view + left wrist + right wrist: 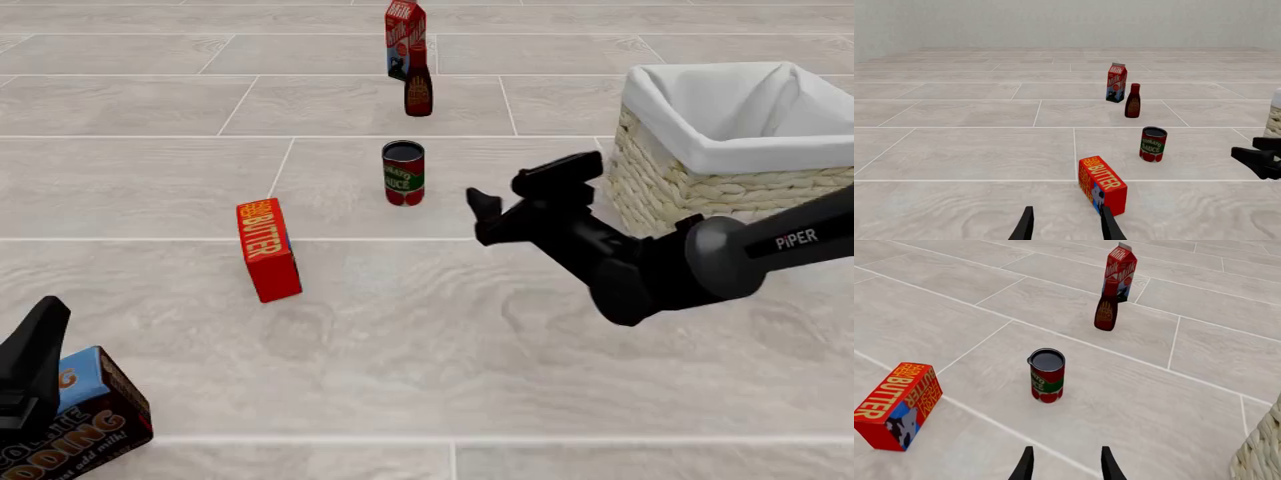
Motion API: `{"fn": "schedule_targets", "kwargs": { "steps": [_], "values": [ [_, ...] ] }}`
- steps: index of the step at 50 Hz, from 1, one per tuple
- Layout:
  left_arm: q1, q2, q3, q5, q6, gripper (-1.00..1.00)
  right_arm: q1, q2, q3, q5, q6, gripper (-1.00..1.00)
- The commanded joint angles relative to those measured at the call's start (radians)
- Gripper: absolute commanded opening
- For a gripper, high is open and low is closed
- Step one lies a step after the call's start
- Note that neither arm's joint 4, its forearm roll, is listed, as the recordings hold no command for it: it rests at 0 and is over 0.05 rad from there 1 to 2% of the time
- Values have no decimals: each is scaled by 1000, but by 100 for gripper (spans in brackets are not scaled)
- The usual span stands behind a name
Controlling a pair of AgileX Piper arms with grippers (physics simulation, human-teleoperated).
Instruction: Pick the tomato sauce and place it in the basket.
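Nothing picked yet. Small cylindrical tomato sauce can [403,172] with dark top and red-and-green label stands upright on the pale tiled table [160,180], untouched, in front of the dark red-brown bottle [419,91] and tall red carton [404,30]. Right gripper [502,196] spread and holding nothing, near the can on its basket side but apart from it — aimed that way in the wrist view. Large woven straw-coloured basket [667,185] with white cloth lining shows no can inside. Left gripper [1067,226] spread too, low by the chocolate pudding box [268,249]. Left to do: close in, grasp, lift, carry — release in the basket.

Tomato sauce [403,172], a red-and-green can, stands upright on the tiles, well apart from the cloth-lined wicker basket [681,180] at right.
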State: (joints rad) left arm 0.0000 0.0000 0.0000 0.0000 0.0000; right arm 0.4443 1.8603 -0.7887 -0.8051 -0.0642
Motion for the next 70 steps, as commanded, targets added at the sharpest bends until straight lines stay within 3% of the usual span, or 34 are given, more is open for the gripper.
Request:
{"fn": "schedule_targets", "kwargs": {
  "steps": [1,70],
  "values": [
    [0,0,0,0,0,100,-4,59,-70,21,-20,100],
    [0,0,0,0,0,100,27,275,-423,165,-14,100]
  ]
}}
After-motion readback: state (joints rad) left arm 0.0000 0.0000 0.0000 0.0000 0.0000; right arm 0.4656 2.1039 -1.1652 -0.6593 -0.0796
